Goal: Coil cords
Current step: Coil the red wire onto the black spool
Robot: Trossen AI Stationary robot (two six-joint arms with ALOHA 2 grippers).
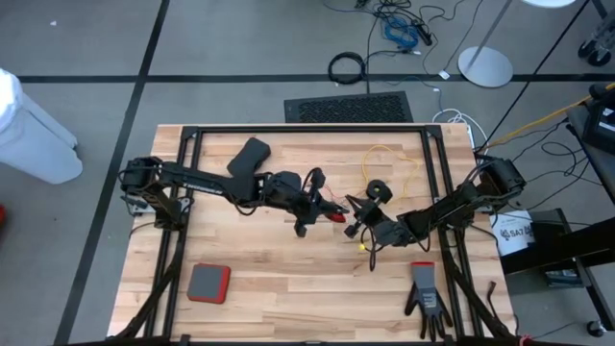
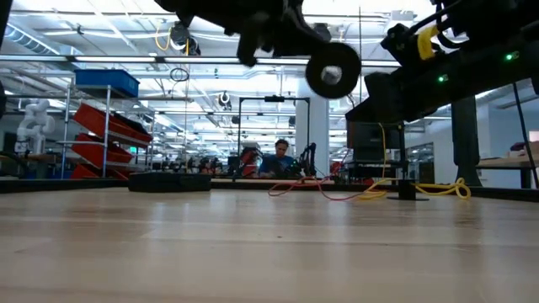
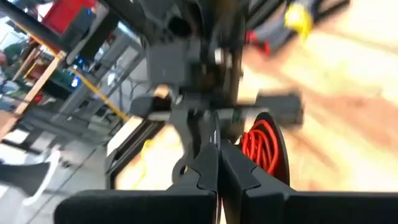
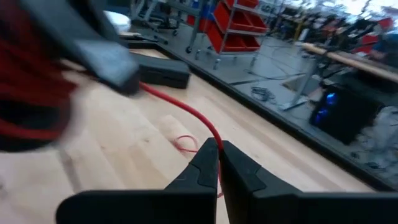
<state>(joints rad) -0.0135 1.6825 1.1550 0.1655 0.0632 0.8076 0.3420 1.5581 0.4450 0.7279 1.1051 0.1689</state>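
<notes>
A red cord [image 4: 186,111] is partly wound on a round black reel [image 3: 268,144], which hangs in the air above the table's middle [image 2: 333,69]. My left gripper [image 3: 217,155] is shut right beside this reel [image 1: 322,208]. My right gripper [image 4: 217,149] is shut on the red cord a short way toward the table's right [image 1: 354,221]. A loose bit of red cord [image 4: 184,144] lies on the wood below. The yellow cord [image 1: 396,161] lies in loops on the table farther back, next to its small black reel [image 1: 380,190]. My left gripper is shut at the edge of the red cord's reel [image 3: 249,134], which is lifted clear of the table. The fingers themselves hide which part of the reel they have. My right gripper pinches the red cord [image 4: 211,135] between its fingertips, roughly level, from the table's right. From there a single strand runs straight to the reel.
A red and grey block [image 1: 209,283] lies near the front left and a black glove [image 1: 426,300] near the front right. A black flat object [image 1: 250,154] sits at the back left. Black frame rails [image 1: 307,129] border the tabletop.
</notes>
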